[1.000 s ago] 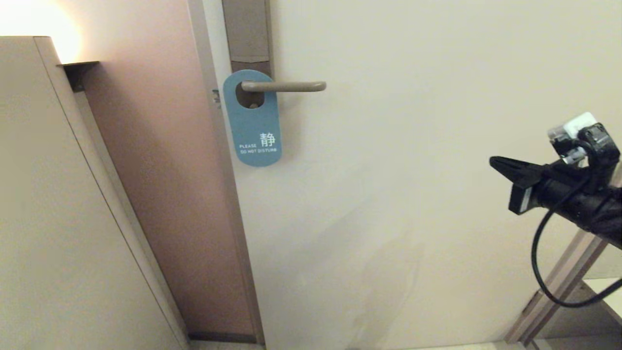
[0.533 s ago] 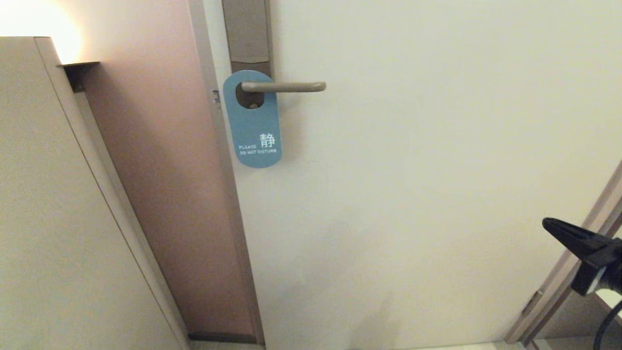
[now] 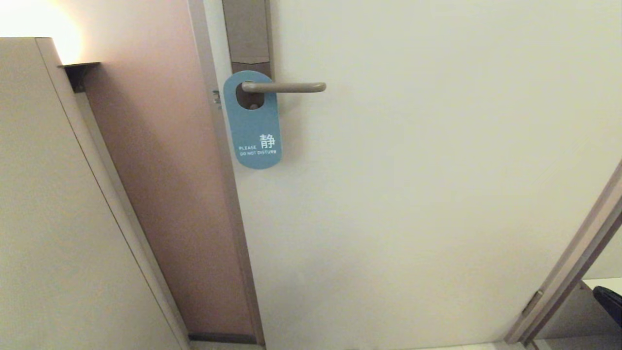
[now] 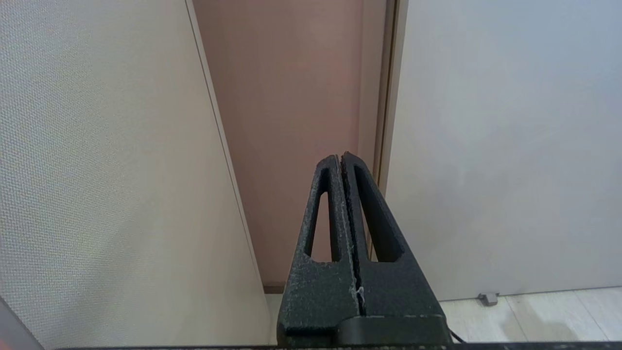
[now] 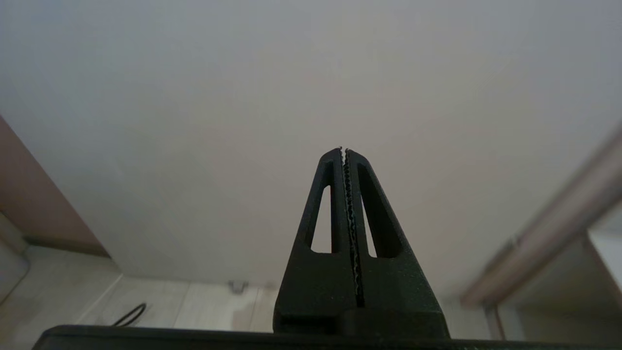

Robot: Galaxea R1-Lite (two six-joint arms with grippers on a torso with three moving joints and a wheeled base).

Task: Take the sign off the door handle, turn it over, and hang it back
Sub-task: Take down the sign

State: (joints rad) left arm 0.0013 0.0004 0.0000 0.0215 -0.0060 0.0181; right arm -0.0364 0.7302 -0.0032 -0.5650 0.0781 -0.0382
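The blue sign hangs by its oval hole from the door handle, blue "DO NOT DISTURB" face outward, flat against the pale door. My right gripper is shut and empty, low down and far below the sign, pointing at the door's lower part. In the head view only a dark bit of the right arm shows at the bottom right edge. My left gripper is shut and empty, parked low facing the door frame.
A tall brown backplate sits above the handle. A pinkish wall panel and a beige cabinet side stand left of the door. A metal door frame edge runs diagonally at the right. A doorstop sits on the floor.
My right arm has dropped down and to the right, almost leaving the head view. The sign hangs unmoved on the handle. The left arm stays still.
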